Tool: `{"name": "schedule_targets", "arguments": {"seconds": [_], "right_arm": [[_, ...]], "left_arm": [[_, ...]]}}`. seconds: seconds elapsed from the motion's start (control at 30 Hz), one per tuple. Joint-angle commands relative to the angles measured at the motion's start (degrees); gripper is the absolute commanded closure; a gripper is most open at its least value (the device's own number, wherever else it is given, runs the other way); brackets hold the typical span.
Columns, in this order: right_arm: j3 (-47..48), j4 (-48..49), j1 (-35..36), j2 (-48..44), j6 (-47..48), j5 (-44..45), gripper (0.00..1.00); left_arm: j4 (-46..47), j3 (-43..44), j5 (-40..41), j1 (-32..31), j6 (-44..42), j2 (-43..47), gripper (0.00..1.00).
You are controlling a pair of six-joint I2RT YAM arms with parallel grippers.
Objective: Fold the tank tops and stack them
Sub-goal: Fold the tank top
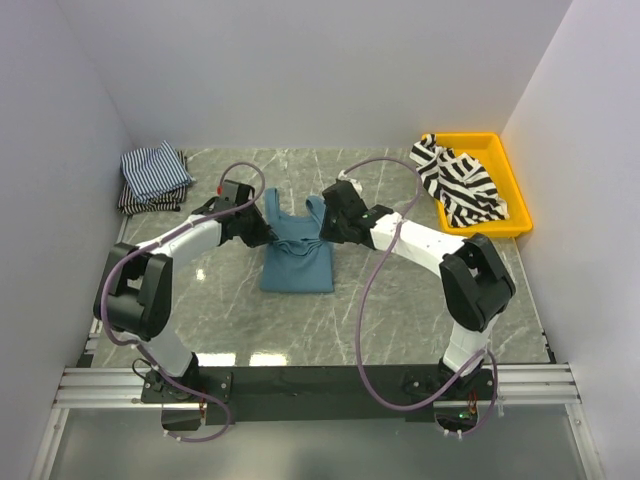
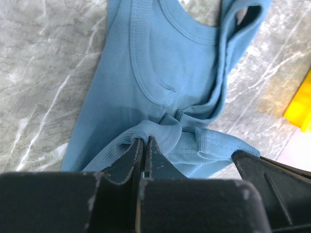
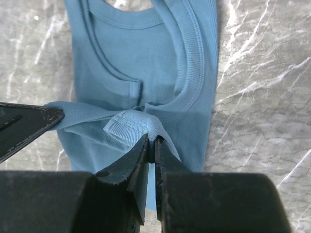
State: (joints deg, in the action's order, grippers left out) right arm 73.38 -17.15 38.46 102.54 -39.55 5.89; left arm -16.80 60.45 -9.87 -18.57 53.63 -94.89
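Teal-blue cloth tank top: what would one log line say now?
teal-blue cloth tank top: on grey marble table | left gripper: shut on it | right gripper: shut on it

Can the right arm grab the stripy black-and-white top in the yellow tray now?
Probably not yet: the right gripper is pinching the teal-blue cloth tank top. Nothing seems to block the way to the yellow plastic tray.

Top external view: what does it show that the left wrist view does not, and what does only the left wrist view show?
Only the top view: the black-and-white tank top lying in the yellow tray, and the folded striped tops at the far left. Only the left wrist view: how the left gripper is closed on a ribbed edge of cloth. Both: the blue tank top on the gray table, plus a bit of the tray.
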Motion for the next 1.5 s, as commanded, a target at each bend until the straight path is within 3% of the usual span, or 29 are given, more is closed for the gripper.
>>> {"name": "schedule_targets", "arguments": {"seconds": [0.0,0.23,0.4,0.5,0.53,0.57,0.7,0.8,0.9,1.03,1.23,1.3,1.47], "right_arm": [[-1.49,2.91,-0.22,-4.8,-0.18,0.35,0.89],[-1.75,3.08,-0.22,-5.34,-0.26,0.17,0.89],[0.62,2.38,-0.22,-2.18,-0.09,0.26,0.88],[2.9,1.42,-0.4,0.28,0.44,0.88,0.76],[3.43,1.33,-0.49,0.9,0.7,1.05,0.67],[4.48,1.15,-0.84,1.6,1.05,1.05,0.64],[6.15,1.06,-1.98,2.58,1.93,1.14,0.55],[5.9,1.59,-2.25,0.3,3.25,1.93,0.53],[3.79,2.55,-1.63,-2.78,4.13,2.02,0.53],[0.71,3.61,1.44,-4.81,6.06,1.41,0.54],[-1.39,1.67,4.87,-3.75,5.72,3.6,0.57],[-4.73,2.29,4.87,-5.24,3.7,3.34,0.57],[-12.73,3.96,6.54,-8.93,1.23,3.52,0.57]], "left_arm": [[2.56,0.29,-1.38,0.2,-1.51,4.18,0.99],[1.86,0.11,-0.51,0.29,-2.56,6.47,0.99],[2.38,1.69,-1.21,1.08,-2.39,2.1,0.99],[2.74,2.66,-1.03,1.25,-2.21,-1.51,0.99],[3.0,2.83,-0.77,1.43,-1.95,-2.22,0.99],[3.35,2.84,-1.29,1.95,-1.69,-2.92,0.96],[7.29,2.4,-2.52,3.1,-0.01,-3.11,0.54],[6.61,3.89,-0.69,3.1,-1.5,0.14,0.41],[5.11,3.72,0.64,3.36,-2.38,4.35,0.36],[4.76,0.04,0.82,3.19,-2.13,10.15,0.39],[6.08,-12.0,1.87,0.29,2.27,18.68,0.62],[3.19,-15.08,6.69,-2.69,3.49,20.53,0.67],[-0.07,-21.76,12.76,-6.91,8.76,23.25,0.64]]}}
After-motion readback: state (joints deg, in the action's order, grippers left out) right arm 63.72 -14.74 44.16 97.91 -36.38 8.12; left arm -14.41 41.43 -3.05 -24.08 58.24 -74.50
